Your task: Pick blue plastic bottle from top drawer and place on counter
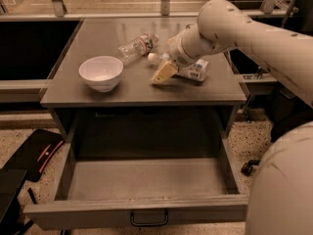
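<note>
The blue plastic bottle (194, 70) lies on its side on the counter (98, 38), right of centre, with its white cap pointing left. My gripper (164, 73) is down at the bottle's neck end, its yellowish fingers wide open just above the counter. The arm reaches in from the right and hides part of the bottle. The top drawer (137, 212) is pulled fully open below the counter. Nothing shows on its grey floor, and its black handle sits at the front.
A white bowl (101, 72) stands on the counter's left half. A clear crinkled bottle (138, 45) lies behind it, near the middle. A black object (36, 153) sits on the floor at the left. My base fills the lower right corner.
</note>
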Robot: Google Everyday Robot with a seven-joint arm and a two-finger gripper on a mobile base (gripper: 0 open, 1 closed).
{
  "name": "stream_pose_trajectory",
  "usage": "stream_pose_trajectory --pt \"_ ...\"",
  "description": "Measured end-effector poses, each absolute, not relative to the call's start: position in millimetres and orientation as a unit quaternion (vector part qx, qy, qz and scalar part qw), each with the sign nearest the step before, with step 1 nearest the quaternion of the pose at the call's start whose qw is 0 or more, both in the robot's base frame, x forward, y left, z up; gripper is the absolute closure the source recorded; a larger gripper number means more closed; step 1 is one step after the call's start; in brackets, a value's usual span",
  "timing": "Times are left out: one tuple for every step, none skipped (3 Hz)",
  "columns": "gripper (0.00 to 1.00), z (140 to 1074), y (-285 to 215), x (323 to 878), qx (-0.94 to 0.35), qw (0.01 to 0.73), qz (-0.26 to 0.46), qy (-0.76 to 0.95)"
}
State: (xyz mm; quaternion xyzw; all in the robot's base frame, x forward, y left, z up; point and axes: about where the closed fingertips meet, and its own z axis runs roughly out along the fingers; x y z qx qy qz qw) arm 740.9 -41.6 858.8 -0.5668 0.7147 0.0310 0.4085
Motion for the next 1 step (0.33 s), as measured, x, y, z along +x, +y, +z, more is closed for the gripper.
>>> stream_pose_trajectory --pt "0.00 858.8 -41.6 740.9 -0.567 0.408 0.031 0.715"
